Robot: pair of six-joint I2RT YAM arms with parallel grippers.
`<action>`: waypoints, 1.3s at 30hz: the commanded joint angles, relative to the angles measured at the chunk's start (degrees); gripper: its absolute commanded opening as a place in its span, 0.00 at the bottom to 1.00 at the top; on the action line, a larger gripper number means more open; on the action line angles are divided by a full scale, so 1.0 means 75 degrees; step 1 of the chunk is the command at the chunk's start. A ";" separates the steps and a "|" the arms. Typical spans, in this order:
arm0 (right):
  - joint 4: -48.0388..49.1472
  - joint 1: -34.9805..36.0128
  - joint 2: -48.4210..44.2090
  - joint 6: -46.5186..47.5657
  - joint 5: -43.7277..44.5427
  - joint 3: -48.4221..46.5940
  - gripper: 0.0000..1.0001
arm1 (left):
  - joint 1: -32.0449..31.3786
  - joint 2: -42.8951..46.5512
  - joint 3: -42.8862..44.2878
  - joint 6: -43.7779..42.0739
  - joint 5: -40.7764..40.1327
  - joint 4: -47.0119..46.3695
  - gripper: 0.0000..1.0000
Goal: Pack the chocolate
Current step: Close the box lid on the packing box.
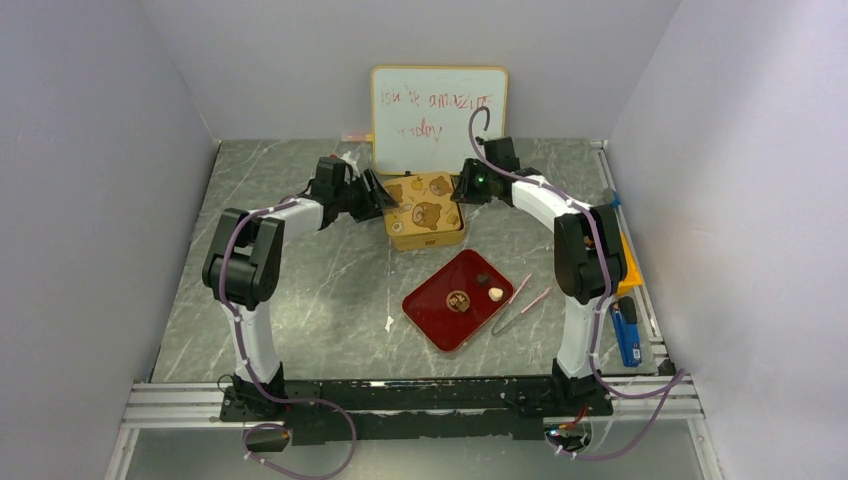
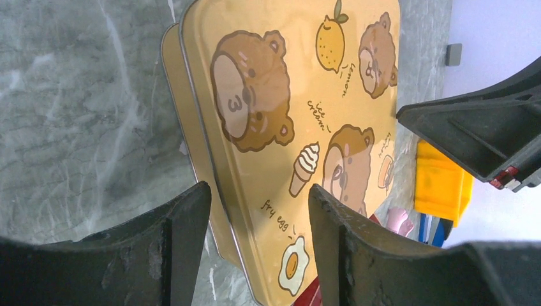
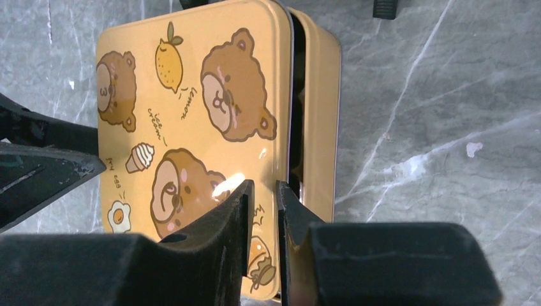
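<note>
A yellow tin [image 1: 425, 212] printed with bears stands at the back centre. Its lid [image 3: 191, 95] sits askew over the base [image 3: 319, 115], with a dark gap along one side. My right gripper [image 3: 263, 191] is shut on the lid's rim, one finger over the lid and the other at the gap. My left gripper [image 2: 258, 210] stands open, its fingers straddling the opposite lid [image 2: 274, 95] edge without pressing on it. Three chocolate pieces lie on a red tray [image 1: 425, 310]: one in a wrapper [image 1: 459, 300], a cream one [image 1: 495, 294] and a dark one [image 1: 483, 279]. The tin's inside is hidden.
Pink tweezers [image 1: 520, 300] lie just right of the red tray. A whiteboard [image 1: 438, 118] leans against the back wall behind the tin. A yellow object [image 1: 628, 260] and a blue one [image 1: 625, 335] lie along the table's right edge.
</note>
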State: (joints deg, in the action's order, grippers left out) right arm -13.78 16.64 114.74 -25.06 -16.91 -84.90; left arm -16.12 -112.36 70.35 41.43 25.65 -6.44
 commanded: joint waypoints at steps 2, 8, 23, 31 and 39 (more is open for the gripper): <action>0.0097 0.0076 -0.0569 0.0018 0.0193 0.0218 0.23 | -0.0117 0.0133 0.0061 0.0008 0.0154 -0.0220 0.62; 0.0086 0.0075 -0.0625 0.0058 0.0227 0.0285 0.23 | -0.0198 0.0076 0.0092 -0.0007 0.0193 -0.0198 0.62; 0.0224 0.0076 -0.0982 0.0092 0.0544 0.0402 0.38 | -0.0241 0.0152 -0.0307 -0.0178 0.0219 -0.0133 0.62; 0.0103 0.0077 -0.0996 0.0170 0.0667 0.0372 0.40 | -0.0241 0.0054 -0.0255 -0.0227 0.0253 -0.0090 0.61; 0.0050 0.0075 -0.0930 0.0200 0.0701 0.0396 0.40 | -0.0252 -0.0030 -0.0215 -0.0432 0.0221 0.0120 0.60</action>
State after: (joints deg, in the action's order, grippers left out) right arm -13.78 17.30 109.80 -24.56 -12.51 -82.11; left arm -17.67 -112.36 68.31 40.45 26.13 -6.11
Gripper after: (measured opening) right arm 0.401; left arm 0.608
